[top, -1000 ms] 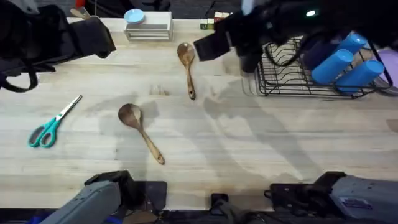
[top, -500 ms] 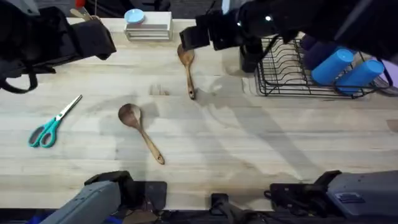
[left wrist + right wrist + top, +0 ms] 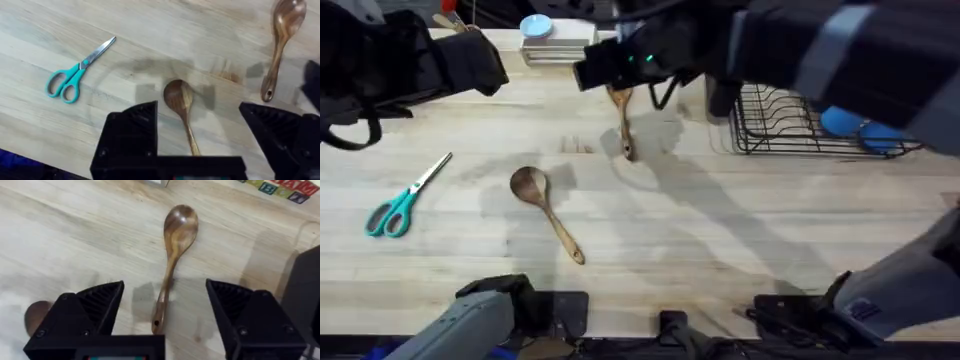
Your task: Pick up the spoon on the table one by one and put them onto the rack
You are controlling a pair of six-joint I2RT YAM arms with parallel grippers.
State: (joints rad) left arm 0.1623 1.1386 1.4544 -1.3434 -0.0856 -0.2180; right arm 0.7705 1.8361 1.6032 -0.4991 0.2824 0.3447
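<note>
Two wooden spoons lie flat on a pale wooden table (image 3: 740,230) between two robot arms. The near spoon (image 3: 544,208) rests toward the front, bowl to the far left, handle angling back to the near right. In the left wrist view the left gripper (image 3: 205,132) hangs over it with its black fingers spread wide, the spoon's bowl showing in the gap between them, untouched. Teal-handled scissors (image 3: 404,200) lie well apart to the left.

Farther back, the right arm reaches across the middle, large and dark under the overhead camera. The right gripper (image 3: 165,312) hovers above the far spoon (image 3: 622,118) with fingers parted to either side of its handle, not touching it; that spoon's bowl points toward the table's far edge. To its right, the black wire rack (image 3: 790,125) stands at the far right with blue cups (image 3: 860,128) in it, partly hidden by the arm. Both spoons are on the table, not on the rack.
</note>
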